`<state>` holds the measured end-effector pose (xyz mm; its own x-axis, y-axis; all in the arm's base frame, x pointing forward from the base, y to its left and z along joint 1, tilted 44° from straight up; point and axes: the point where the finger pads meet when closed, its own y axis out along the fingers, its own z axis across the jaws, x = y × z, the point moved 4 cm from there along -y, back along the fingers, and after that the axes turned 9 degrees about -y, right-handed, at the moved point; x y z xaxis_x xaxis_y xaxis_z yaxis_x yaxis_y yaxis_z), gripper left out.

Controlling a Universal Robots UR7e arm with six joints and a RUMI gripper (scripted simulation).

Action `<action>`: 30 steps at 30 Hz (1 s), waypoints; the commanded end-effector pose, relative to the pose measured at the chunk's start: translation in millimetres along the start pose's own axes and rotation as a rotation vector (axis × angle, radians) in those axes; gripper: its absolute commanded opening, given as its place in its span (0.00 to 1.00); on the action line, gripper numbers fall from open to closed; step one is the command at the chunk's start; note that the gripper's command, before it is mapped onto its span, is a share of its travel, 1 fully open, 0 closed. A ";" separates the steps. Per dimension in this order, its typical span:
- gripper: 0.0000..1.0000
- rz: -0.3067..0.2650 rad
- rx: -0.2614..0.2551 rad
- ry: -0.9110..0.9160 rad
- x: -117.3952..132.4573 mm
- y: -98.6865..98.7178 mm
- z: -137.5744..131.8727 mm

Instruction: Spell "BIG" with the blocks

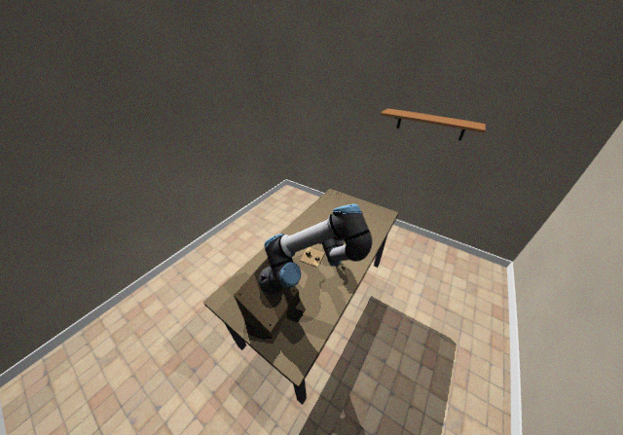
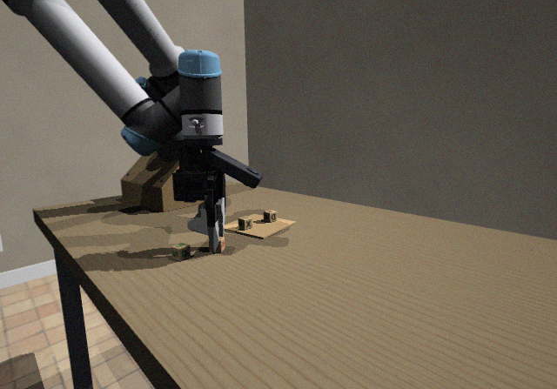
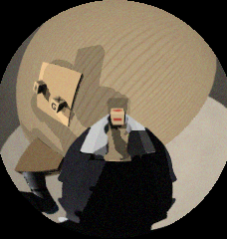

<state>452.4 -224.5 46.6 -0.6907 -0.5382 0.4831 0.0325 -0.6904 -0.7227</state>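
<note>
Progress is judged to be at the grasp stage: the fingers [image 2: 216, 241] are clamped on a block with red markings [image 3: 116, 116], which rests on the counter [image 2: 359, 295] just beside the mat [image 2: 260, 228] but off it. Its lifting and placing are left to be done. Two blocks are seen on the mat, well apart from each other: one showing a G [image 3: 56, 106] in the wrist view, and another [image 3: 40, 87] whose top letter cannot be read there. A gap is left between them, judged to be the place for the missing letter. A fourth block with green markings [image 2: 180, 251] lies off the mat on the counter, near the held block, so that condition is judged to be met already.

The red marking on the held block's top is shown only by the wrist view; from the exterior view the block is largely hidden by the fingers. The green block is shown only by the exterior view. In the top view the blocks are too small to be told apart.
</note>
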 end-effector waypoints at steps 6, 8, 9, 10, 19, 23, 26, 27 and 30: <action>0.05 0.002 0.002 -0.001 -0.2 -2.7 -0.1; 0.05 0.001 0.002 -0.001 -0.4 -5.7 -0.4; 0.05 0.001 0.002 -0.001 -0.3 -7.8 -0.5; 0.05 0.001 0.002 -0.001 -0.3 -10.5 -0.6; 0.05 0.002 0.005 0.002 -0.4 -53.5 2.2; 0.05 0.002 0.005 0.002 -0.4 -64.4 2.2; 0.05 0.002 0.005 0.002 -0.3 -79.2 2.2; 0.05 0.002 0.005 0.002 -0.3 -83.5 2.1; 0.05 0.002 0.005 0.002 -0.3 -93.8 2.1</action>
<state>450.5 -173.4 100.6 -0.6893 -0.5435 0.4790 0.0467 -0.6932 -0.7193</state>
